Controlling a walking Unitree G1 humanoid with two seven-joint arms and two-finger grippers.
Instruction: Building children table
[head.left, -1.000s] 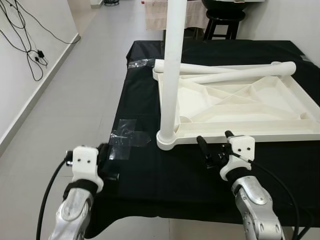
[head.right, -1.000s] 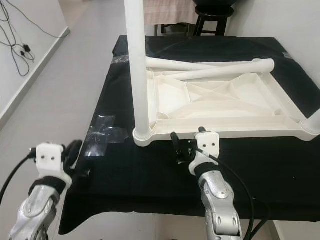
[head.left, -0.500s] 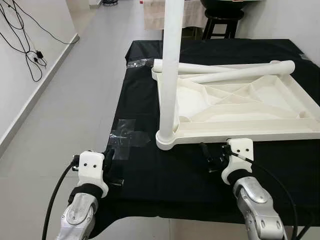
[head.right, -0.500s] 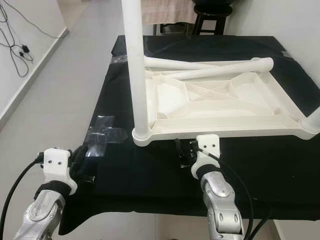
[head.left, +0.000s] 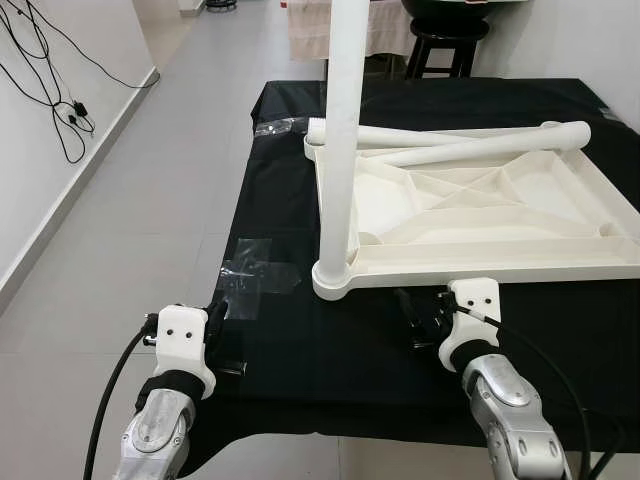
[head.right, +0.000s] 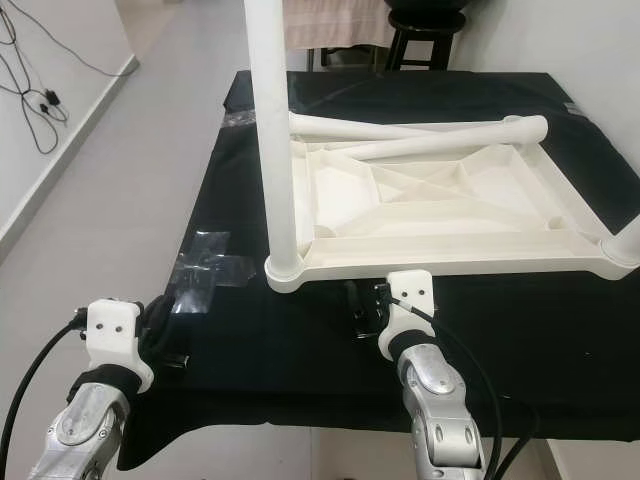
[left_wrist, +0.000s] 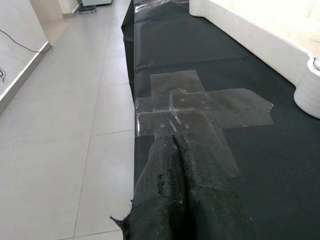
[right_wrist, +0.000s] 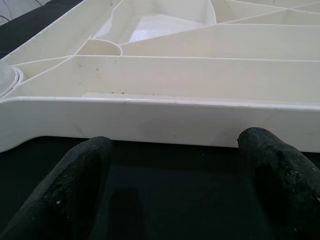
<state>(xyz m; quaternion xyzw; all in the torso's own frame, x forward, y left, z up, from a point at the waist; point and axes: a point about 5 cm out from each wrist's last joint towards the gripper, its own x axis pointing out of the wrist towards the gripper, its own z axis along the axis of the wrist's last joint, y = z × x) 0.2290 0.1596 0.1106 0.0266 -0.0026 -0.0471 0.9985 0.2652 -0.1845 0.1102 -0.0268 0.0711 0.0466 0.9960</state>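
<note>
I stand in a plain indoor room that reads more as a workroom or test space than a lived-in home. The floor (head.left: 170, 170) is large pale grey tile, meeting a bare white wall (head.left: 40, 130) with a low skirting. Loose black cables (head.left: 45, 75) hang down that wall. Before me a table is draped in black cloth (head.left: 300, 350), with patches of clear tape (head.left: 255, 275) stuck on it near the edge. At the far end stand a dark wooden stool (head.left: 445, 45) and a beige cloth (head.left: 310, 30) hanging beside it.
</note>
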